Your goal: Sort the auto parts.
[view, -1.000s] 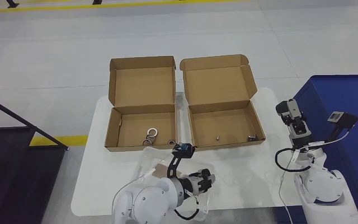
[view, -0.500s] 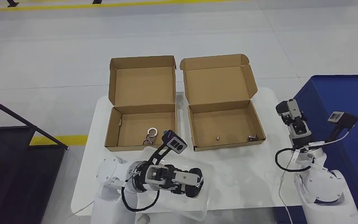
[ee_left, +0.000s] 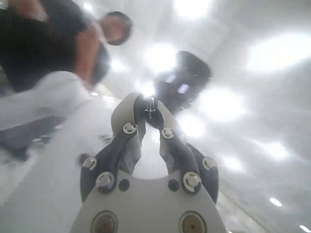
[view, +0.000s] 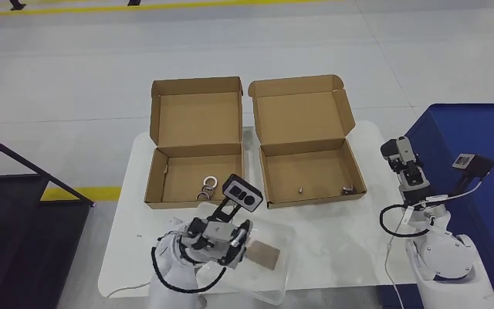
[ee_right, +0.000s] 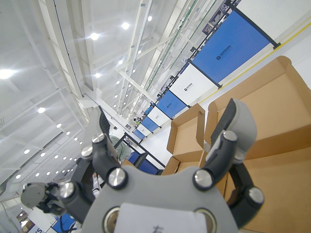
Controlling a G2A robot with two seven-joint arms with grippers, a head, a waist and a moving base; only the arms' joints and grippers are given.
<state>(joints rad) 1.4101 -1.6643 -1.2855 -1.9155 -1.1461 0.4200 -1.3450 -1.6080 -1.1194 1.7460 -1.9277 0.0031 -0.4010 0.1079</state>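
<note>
Silver bolt (ee_left: 150,109) sat pinched in your left gripper (ee_left: 148,103), which had swung left over the bin (view: 284,266); right gripper (ee_right: 167,112) gaped wide.

The room was bright. Ceiling lamps (ee_right: 94,35) shone down from above. Glare washed out much of the left wrist view. Shadows on the table (view: 340,239) were soft and pale.

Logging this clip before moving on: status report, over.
Left hand shut on a small bolt, above the clear tray. Right hand open, beside the right box. Nothing seen in the way.
</note>
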